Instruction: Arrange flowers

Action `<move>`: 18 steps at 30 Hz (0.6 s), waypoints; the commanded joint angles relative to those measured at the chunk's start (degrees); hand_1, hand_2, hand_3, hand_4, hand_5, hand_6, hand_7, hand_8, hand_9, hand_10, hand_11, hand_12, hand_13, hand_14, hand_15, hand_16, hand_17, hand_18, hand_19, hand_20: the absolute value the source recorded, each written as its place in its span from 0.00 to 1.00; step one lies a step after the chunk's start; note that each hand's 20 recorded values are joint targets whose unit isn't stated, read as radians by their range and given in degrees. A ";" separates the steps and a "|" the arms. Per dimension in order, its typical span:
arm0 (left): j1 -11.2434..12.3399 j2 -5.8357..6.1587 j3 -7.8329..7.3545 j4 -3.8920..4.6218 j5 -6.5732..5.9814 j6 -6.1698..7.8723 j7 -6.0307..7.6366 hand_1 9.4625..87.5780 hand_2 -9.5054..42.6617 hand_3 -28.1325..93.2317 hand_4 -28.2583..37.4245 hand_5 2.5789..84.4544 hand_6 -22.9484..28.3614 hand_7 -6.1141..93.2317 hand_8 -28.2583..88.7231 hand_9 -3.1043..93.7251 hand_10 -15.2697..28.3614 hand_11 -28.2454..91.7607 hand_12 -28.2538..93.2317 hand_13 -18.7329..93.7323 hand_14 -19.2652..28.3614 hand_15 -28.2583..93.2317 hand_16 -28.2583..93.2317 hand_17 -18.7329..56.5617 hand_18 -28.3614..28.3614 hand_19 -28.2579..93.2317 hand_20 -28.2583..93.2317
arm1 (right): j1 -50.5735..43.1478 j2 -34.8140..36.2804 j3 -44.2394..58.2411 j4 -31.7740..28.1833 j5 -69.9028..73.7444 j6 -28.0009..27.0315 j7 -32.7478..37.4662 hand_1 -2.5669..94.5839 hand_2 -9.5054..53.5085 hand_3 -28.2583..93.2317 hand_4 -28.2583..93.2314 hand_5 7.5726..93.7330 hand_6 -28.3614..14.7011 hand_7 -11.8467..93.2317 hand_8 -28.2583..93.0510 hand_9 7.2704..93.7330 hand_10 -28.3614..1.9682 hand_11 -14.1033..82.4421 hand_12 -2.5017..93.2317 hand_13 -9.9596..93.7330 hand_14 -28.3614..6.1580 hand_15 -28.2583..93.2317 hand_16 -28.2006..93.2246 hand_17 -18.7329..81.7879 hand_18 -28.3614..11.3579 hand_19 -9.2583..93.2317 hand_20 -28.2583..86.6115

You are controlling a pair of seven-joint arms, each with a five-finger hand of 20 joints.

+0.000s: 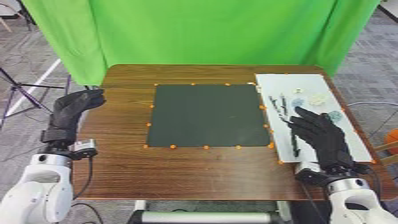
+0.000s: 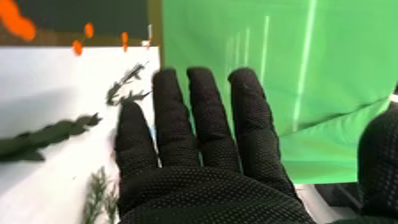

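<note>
Right hand [image 1: 326,142] hovers between edges of white board [image 1: 286,84].

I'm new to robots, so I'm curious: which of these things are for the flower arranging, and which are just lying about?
For the job:
leafy sprigs
pale blooms
white board under them
right robot hand, over the board
dark mat, probably

Just around:
green curtain
orange markers, apparently
</note>
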 commanded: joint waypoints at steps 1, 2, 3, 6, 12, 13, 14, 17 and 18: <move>1.27 -1.37 0.59 -1.05 -0.10 0.29 0.13 0.26 0.17 0.74 0.12 0.60 0.57 0.25 0.17 0.54 0.71 0.44 0.32 0.51 0.77 0.42 0.19 0.35 0.65 0.32 0.34 | 0.75 -0.94 -1.44 0.39 1.39 1.85 -4.84 0.03 0.28 0.80 0.04 0.38 0.54 0.18 0.17 0.39 0.50 0.19 0.14 0.38 0.55 0.29 0.32 0.32 0.45 0.09 0.39; 1.31 -1.42 0.38 -1.09 0.13 -0.22 0.05 0.26 0.17 0.74 0.12 0.60 0.57 0.25 0.17 0.54 0.71 0.43 0.31 0.51 0.77 0.41 0.19 0.36 0.64 0.31 0.33 | 0.79 -0.81 -1.56 0.23 1.93 2.24 -4.53 0.03 0.29 0.80 0.04 0.36 0.54 0.17 0.17 0.37 0.50 0.19 0.13 0.36 0.57 0.29 0.30 0.31 0.45 0.09 0.38; 1.25 -1.33 0.40 -1.08 0.20 -0.18 0.02 0.26 0.17 0.74 0.12 0.60 0.57 0.25 0.17 0.54 0.71 0.43 0.31 0.51 0.77 0.41 0.19 0.36 0.64 0.31 0.33 | 0.92 -0.80 -1.46 0.25 1.94 1.84 -3.87 0.03 0.29 0.81 0.04 0.34 0.55 0.18 0.17 0.36 0.51 0.18 0.13 0.35 0.56 0.29 0.30 0.31 0.43 0.09 0.38; 1.43 -1.43 0.08 -1.23 0.04 -0.47 -0.27 0.26 0.19 0.74 0.11 0.60 0.57 0.24 0.17 0.54 0.71 0.42 0.31 0.50 0.76 0.39 0.19 0.36 0.64 0.31 0.33 | 0.68 -1.07 -1.17 0.20 1.03 1.25 -3.69 0.05 0.28 0.81 0.05 0.36 0.57 0.19 0.17 0.37 0.50 0.19 0.14 0.36 0.49 0.31 0.30 0.31 0.37 0.10 0.39; 1.54 -1.41 -0.45 -1.34 0.29 -1.90 -1.22 0.25 0.20 0.74 0.11 0.60 0.57 0.24 0.17 0.54 0.70 0.42 0.31 0.50 0.76 0.39 0.20 0.35 0.64 0.32 0.33 | -0.43 -0.96 -0.06 -4.16 -7.11 10.30 2.20 0.18 0.07 0.82 0.08 0.44 0.59 0.25 0.16 0.49 0.45 0.22 0.19 0.46 0.41 0.34 0.32 0.40 0.26 0.11 0.40; 1.50 -1.40 -0.60 -1.39 0.36 -1.99 -1.33 0.25 0.20 0.74 0.11 0.60 0.57 0.24 0.17 0.54 0.70 0.42 0.31 0.50 0.76 0.39 0.20 0.35 0.64 0.32 0.33 | -0.47 -0.68 -0.37 -5.37 -10.00 14.53 3.78 0.20 0.06 0.81 0.08 0.45 0.58 0.26 0.16 0.51 0.44 0.22 0.20 0.48 0.39 0.35 0.34 0.42 0.23 0.12 0.43; 1.39 -1.37 -0.75 -1.38 0.36 -2.33 -1.50 0.25 0.20 0.74 0.11 0.60 0.57 0.24 0.17 0.54 0.70 0.43 0.31 0.50 0.76 0.39 0.20 0.35 0.65 0.32 0.33 | -0.75 -0.56 -0.51 -6.38 -13.29 18.33 5.18 0.22 0.05 0.81 0.08 0.46 0.58 0.26 0.16 0.54 0.44 0.23 0.21 0.54 0.39 0.36 0.37 0.46 0.23 0.14 0.51; 1.49 -0.99 -1.42 -1.36 0.49 -3.21 -2.34 0.25 0.20 0.74 0.11 0.60 0.56 0.24 0.17 0.54 0.70 0.43 0.32 0.50 0.77 0.39 0.20 0.34 0.66 0.32 0.33 | -1.99 0.03 -1.37 -8.59 -25.69 28.13 12.44 0.27 0.02 0.79 0.09 0.51 0.58 0.29 0.15 0.64 0.43 0.30 0.23 0.68 0.43 0.44 0.47 0.51 0.25 0.32 0.67; 1.70 -0.86 -1.69 -1.40 0.32 -3.60 -2.58 0.25 0.20 0.74 0.11 0.60 0.56 0.24 0.17 0.54 0.70 0.43 0.32 0.50 0.77 0.40 0.20 0.34 0.66 0.32 0.33 | -1.80 0.52 -2.35 -9.11 -31.49 31.49 17.28 0.29 0.01 0.79 0.09 0.52 0.58 0.29 0.15 0.66 0.43 0.32 0.24 0.70 0.45 0.49 0.47 0.51 0.25 0.41 0.68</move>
